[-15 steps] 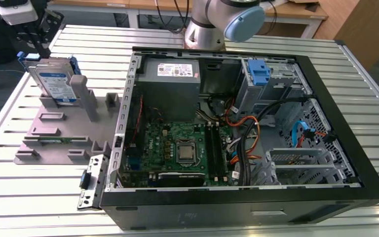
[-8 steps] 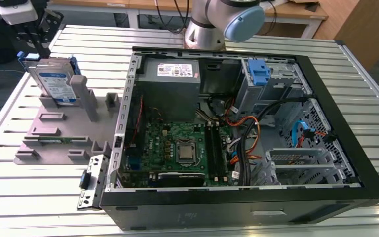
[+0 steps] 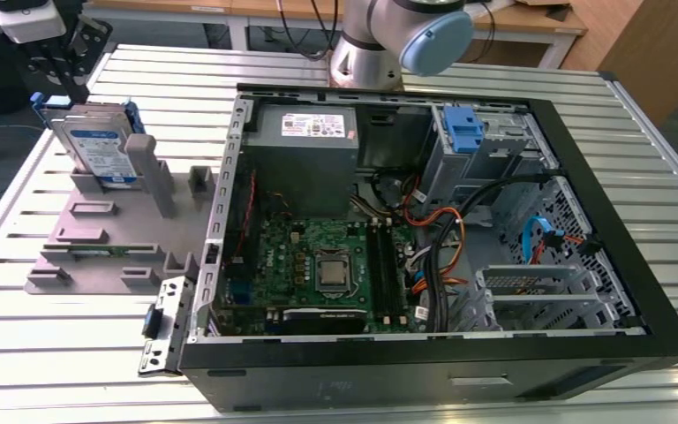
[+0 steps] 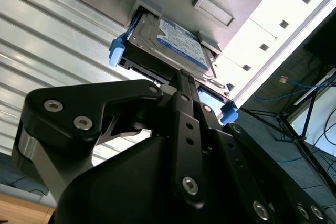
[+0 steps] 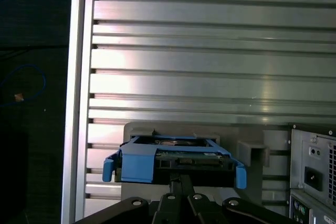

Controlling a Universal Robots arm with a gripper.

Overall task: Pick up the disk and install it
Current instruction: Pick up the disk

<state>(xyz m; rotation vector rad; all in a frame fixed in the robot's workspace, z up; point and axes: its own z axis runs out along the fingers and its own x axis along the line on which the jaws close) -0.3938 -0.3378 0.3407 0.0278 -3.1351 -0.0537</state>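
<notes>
Where the grey fixture (image 3: 86,221) sits on the tabletop (image 3: 33,353), at the exterior view's left: disk (image 3: 98,146) (image 4: 173,43) (image 5: 173,162), upright in its slot; jaws close against its edge, open or clamped cannot be told

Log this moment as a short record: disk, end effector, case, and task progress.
disk: upright in grey fixture, at the exterior view's left, outside the case
end effector: close over the disk's upper edge
computer case: open, lying on slatted table, blue clip inside
progress: disk not installed
</notes>
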